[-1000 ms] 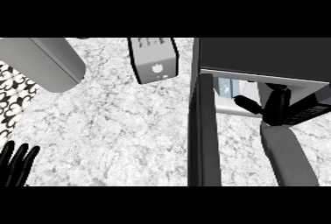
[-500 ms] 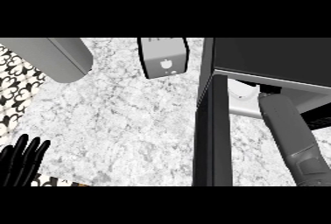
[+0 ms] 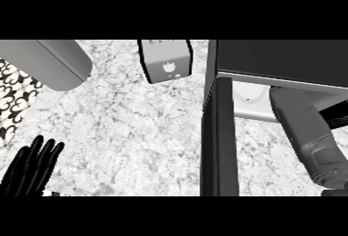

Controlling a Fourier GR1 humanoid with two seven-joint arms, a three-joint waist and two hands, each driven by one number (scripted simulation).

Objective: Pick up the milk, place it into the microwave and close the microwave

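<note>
The milk cannot be made out with certainty. A pale rounded shape (image 3: 250, 95) lies inside the open cavity of the microwave (image 3: 279, 57), at the upper right of the frame. I cannot tell whether this shape is the milk.

My right forearm (image 3: 304, 133) enters from the lower right and runs up into the cavity, just right of the pale shape. The microwave's top hides my right robot hand, so I cannot tell how it is set.

The microwave door (image 3: 219, 138) stands open. It is seen edge-on as a dark upright slab, running from the cavity's left side down to the lower edge of the frame, between my right forearm and the bare middle of the table (image 3: 122, 129).

A grey box (image 3: 167, 60) with a small white emblem on its face stands on the table at top centre, just left of the microwave. A large grey rounded body (image 3: 51, 62) fills the upper left. A black-and-white patterned surface (image 3: 14, 103) shows along the left edge.

My left robot hand (image 3: 31, 168) rests at the lower left, fingers straight and pointing up, holding nothing.
</note>
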